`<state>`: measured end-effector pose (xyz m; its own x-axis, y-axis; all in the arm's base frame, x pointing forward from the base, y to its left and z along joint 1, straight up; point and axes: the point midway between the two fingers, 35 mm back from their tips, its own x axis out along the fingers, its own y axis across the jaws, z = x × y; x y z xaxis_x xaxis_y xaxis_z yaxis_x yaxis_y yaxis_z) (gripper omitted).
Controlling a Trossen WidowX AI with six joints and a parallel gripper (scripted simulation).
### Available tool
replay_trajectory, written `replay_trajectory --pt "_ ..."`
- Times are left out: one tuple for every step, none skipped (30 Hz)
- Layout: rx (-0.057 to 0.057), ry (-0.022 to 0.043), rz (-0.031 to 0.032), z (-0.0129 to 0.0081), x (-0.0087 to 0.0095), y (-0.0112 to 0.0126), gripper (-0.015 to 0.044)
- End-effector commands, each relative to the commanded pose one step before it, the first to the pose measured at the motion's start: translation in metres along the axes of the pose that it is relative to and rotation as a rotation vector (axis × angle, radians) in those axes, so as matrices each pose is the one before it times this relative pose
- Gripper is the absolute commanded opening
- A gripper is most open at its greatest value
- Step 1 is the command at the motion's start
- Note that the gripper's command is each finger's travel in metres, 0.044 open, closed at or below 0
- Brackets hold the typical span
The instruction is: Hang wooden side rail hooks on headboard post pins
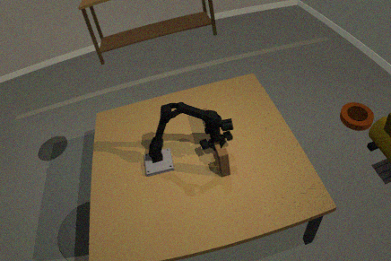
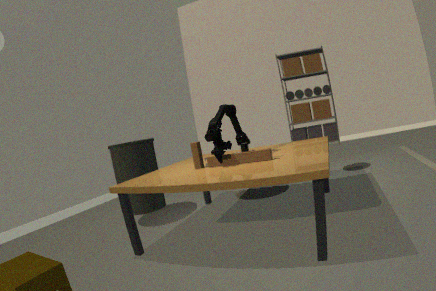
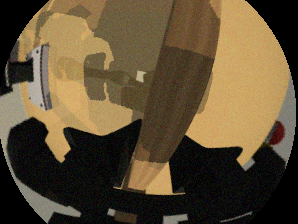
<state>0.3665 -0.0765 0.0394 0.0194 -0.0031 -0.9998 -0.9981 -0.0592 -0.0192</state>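
Observation:
The wooden side rail lies along the table and reaches close to the headboard post. Its far end appears to rest on the tabletop in the exterior view. The brown post stands upright. My gripper points down and is shut on the rail near its post end, with a finger on each side in the wrist view. The steel hooks, the slot and the pins are hidden or too small to see, so I cannot tell whether the hooks sit on the pins.
The arm's pale base plate is fixed to the wooden table. The arm arches from it to the rail. A wall table, an orange ring and a dark bin stand away from the table.

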Motion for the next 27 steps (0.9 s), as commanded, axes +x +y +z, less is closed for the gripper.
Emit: replay_trajectory --pt "-0.0121 -0.00201 -0.00936 0.00001 -0.00029 -0.00002 0.0" --pt "0.0 0.0 0.0 0.0 -0.00017 0.0 0.0" --pt "0.0 0.0 0.0 0.0 -0.00017 0.0 0.0" --pt "0.0 0.0 0.0 0.0 -0.00017 0.0 0.0" --pt "0.0 0.0 0.0 0.0 -0.00017 0.0 0.0" --pt "0.0 0.0 0.0 0.0 -0.00017 0.0 0.0" --pt "0.0 0.0 0.0 0.0 -0.00017 0.0 0.0" --pt "0.0 0.0 0.0 0.0 -0.00017 0.0 0.0" --pt "0.0 0.0 0.0 0.0 -0.00017 0.0 0.0" --pt "0.0 0.0 0.0 0.0 -0.00017 0.0 0.0" --pt "0.0 0.0 0.0 0.0 -0.00017 0.0 0.0" --pt "0.0 0.0 0.0 0.0 -0.00017 0.0 0.0" --pt "0.0 0.0 0.0 0.0 -0.00017 0.0 0.0" --pt "0.0 0.0 0.0 0.0 -0.00017 0.0 0.0" --pt "0.0 0.0 0.0 0.0 -0.00017 0.0 0.0" --pt "0.0 0.0 0.0 0.0 -0.00017 0.0 0.0" --pt "0.0 0.0 0.0 0.0 -0.00017 0.0 0.0" --pt "0.0 0.0 0.0 0.0 -0.00017 0.0 0.0" --pt "0.0 0.0 0.0 0.0 -0.00017 0.0 0.0" --pt "0.0 0.0 0.0 0.0 -0.00017 0.0 0.0" --pt "0.0 0.0 0.0 0.0 -0.00017 0.0 0.0" --pt "0.0 0.0 0.0 0.0 -0.00017 0.0 0.0" --pt "0.0 0.0 0.0 0.0 -0.00017 0.0 0.0" --pt "0.0 0.0 0.0 0.0 -0.00017 0.0 0.0" --pt "0.0 0.0 0.0 0.0 -0.00017 0.0 0.0" --pt "0.0 0.0 0.0 0.0 -0.00017 0.0 0.0" --pt "0.0 0.0 0.0 0.0 -0.00017 0.0 0.0"
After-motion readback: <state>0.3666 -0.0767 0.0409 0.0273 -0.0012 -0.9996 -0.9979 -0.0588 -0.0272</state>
